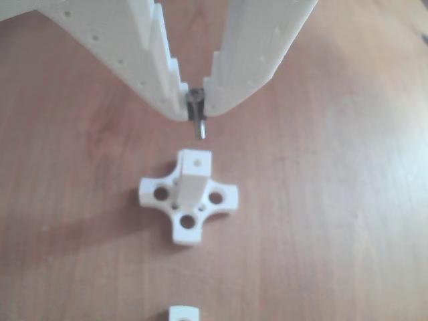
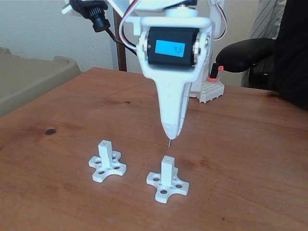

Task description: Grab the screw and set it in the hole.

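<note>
1. the gripper [image 1: 194, 107] hangs at top centre of the other view, fingers nearly together and pinching the screw [image 1: 196, 118] by its upper part; the shaft tip pokes out below the fingertips.
2. in the fixed view the screw [image 2: 169, 142] shows as a thin pin under the gripper [image 2: 169, 134], mid frame, in the air just above the right post [image 2: 167, 169] and not touching it.
3. the hole [image 1: 196, 161] is a small dot in the post's top face, centre of the other view, just below the screw tip. in the fixed view the hole [image 2: 167, 158] is barely visible.
4. risk: the screw looks a little tilted in the grip. if it goes down like that, the tip may catch the face beside the hole and skid off.
5. risk: the pinch is on a thin, smooth shaft. a bump against the post could turn or drop the screw onto the table [image 2: 250, 159].
6. risk: the post's base is loose on the table, so a sideways push could shove or tip it.
7. risk: the left post [image 2: 104, 154], lower left in the fixed view, is alike; it stands well apart, so a mix-up seems unlikely.
8. writing: the blue label [image 2: 170, 48] on the motor, top centre of the fixed view, seems to carry a character or two, too blurred to read. no brand legible.
</note>
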`<state>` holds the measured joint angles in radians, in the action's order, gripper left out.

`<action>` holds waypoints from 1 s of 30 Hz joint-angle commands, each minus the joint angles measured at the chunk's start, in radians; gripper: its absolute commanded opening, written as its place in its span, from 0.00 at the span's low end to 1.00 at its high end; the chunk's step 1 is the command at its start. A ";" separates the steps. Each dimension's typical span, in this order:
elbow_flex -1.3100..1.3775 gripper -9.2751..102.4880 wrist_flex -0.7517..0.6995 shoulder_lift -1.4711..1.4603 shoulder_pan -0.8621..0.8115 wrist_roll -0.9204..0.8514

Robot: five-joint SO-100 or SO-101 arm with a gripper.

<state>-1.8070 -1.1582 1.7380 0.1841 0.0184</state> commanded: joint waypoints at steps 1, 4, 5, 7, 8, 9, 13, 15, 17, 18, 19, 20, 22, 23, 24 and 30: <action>0.017 0.04 0.014 0.077 0.002 0.003; 0.017 0.04 0.023 0.063 -0.002 0.000; 0.017 0.04 0.023 0.058 -0.002 0.000; 0.017 0.04 0.025 0.051 -0.003 0.000; 0.017 0.04 0.025 0.046 -0.003 0.000; 0.017 0.04 0.026 0.040 -0.005 0.002; 0.020 0.04 0.028 0.025 -0.006 0.002; 0.021 0.04 0.029 0.017 -0.006 0.002; 0.021 0.04 0.031 0.012 -0.008 0.002; 0.021 0.04 0.031 0.009 -0.008 0.002; 0.021 0.04 0.032 0.008 -0.008 0.002; 0.021 0.04 0.032 0.006 -0.008 0.002; 0.021 0.04 0.035 0.002 -0.008 0.002; 0.021 0.04 0.035 0.000 -0.008 0.002; 0.020 0.04 0.041 -0.003 -0.008 0.002; 0.015 0.04 0.051 -0.012 -0.008 0.003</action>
<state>-1.8070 -1.1183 1.7043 0.1841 0.0184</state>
